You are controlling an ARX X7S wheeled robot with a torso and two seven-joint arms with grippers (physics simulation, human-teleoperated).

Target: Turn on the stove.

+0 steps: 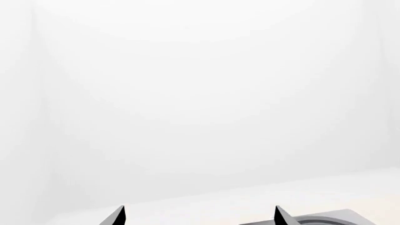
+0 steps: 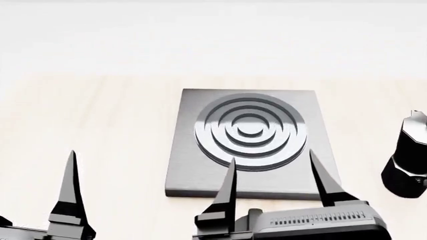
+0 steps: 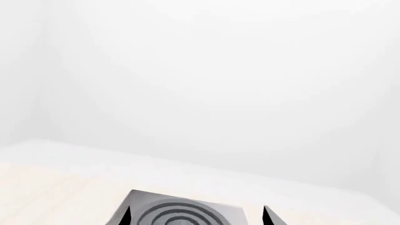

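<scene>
The stove (image 2: 250, 145) is a flat square grey hotplate with raised concentric rings, lying on the pale wooden table. Its black knob is visible at the stove's near edge, beside the base of my right gripper's left finger. My right gripper (image 2: 272, 156) is open and empty, its two dark fingers spread over the near part of the hotplate. The right wrist view shows the stove (image 3: 181, 211) between that gripper's (image 3: 196, 216) tips. My left gripper (image 1: 200, 216) is open and empty, left of the stove, with one finger (image 2: 70, 190) in the head view. A stove corner (image 1: 331, 218) shows in the left wrist view.
A black moka pot (image 2: 407, 157) stands on the table (image 2: 100, 125) to the right of the stove, near the view's edge. A white wall lies beyond the table's far edge.
</scene>
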